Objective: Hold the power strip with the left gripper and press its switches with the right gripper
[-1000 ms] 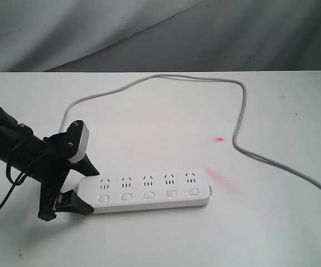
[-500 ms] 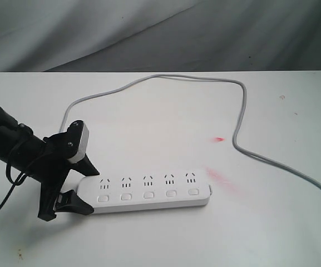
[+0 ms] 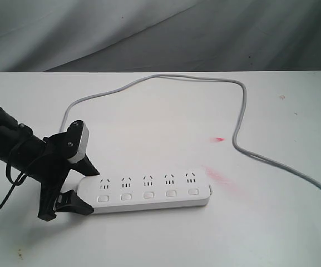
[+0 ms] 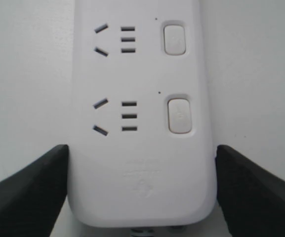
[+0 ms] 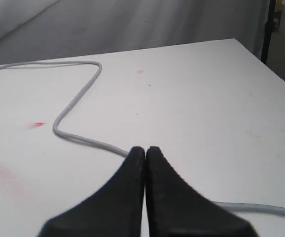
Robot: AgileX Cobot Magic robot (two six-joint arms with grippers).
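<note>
One power strip (image 3: 149, 192) | long axis left-right | left tool (image 3: 92, 191) grips end

On my screen the long flat white plastic power strip (image 4: 142, 148) runs off the left wrist view's edge, so only two of its small white push-button switches (image 4: 180, 115) show there, and the embossed marking (image 4: 142, 178) near its rounded end is too faint to read. The long grey cord (image 3: 242, 111) leaves the exterior view at the right edge, and in the right wrist view it passes behind the black right claw (image 5: 145, 151).
</note>
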